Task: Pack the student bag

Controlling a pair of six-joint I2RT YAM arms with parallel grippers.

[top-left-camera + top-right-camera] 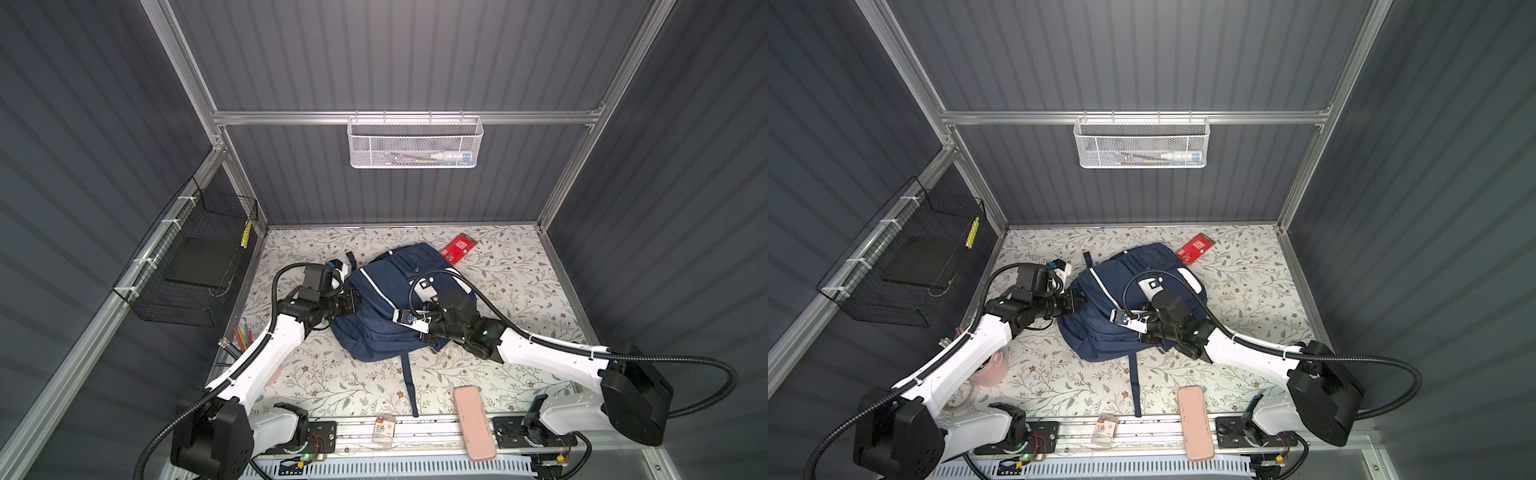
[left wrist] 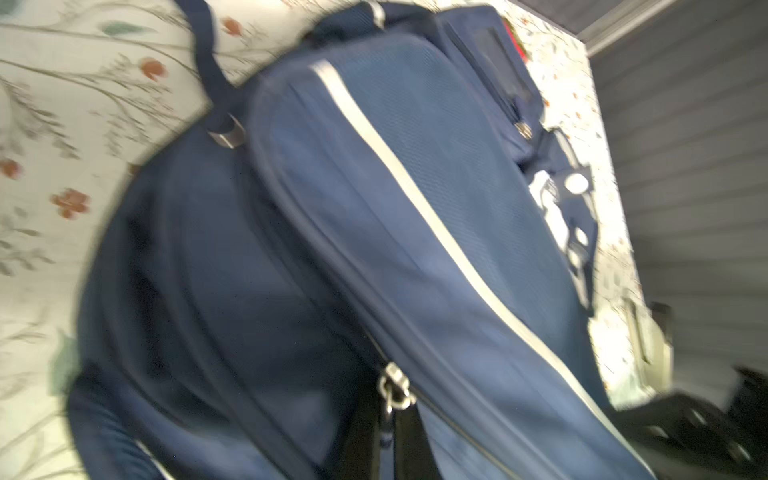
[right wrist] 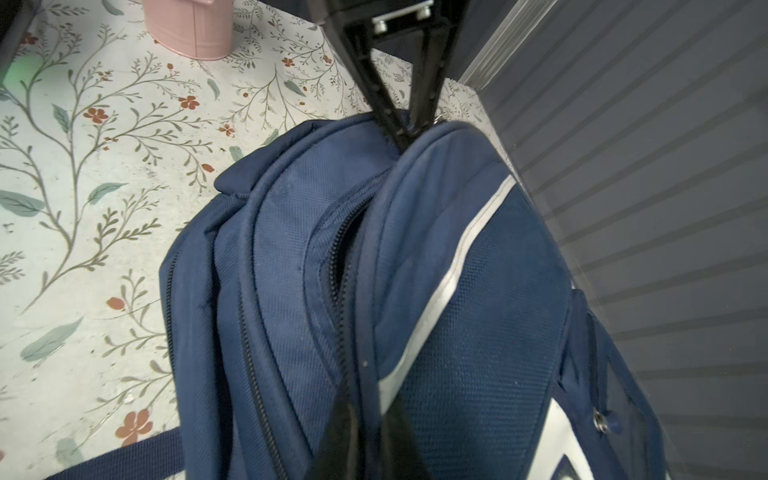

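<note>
a: how is the left gripper (image 2: 388, 440) seen?
b: it is pressed shut on the left edge of the student bag (image 1: 370, 332), just beside a metal zip pull (image 2: 392, 388). its black fingers (image 3: 374, 91) are also caught in the right wrist view, meeting at the fabric.
a: and the right gripper (image 3: 368, 436)?
b: it is closed too, with a fold of the bag's piping pinched beside a zip (image 3: 338, 266) that is parted a little.
a: where is the bag placed?
b: it is laid in the middle of the flowered table (image 1: 519, 282), between the two arms, with one strap (image 1: 409, 386) trailed toward the near edge.
a: what is spotted around it?
b: a red packet (image 1: 458, 248) is set just beyond its far right corner, a pink case (image 1: 473, 422) is laid at the near edge to the right, and a pink cup (image 1: 994, 368) is tucked under the left arm at the near left. a white mesh basket (image 1: 415, 143) is hung on the far wall, and a black wire basket (image 1: 195, 266) on the left wall.
</note>
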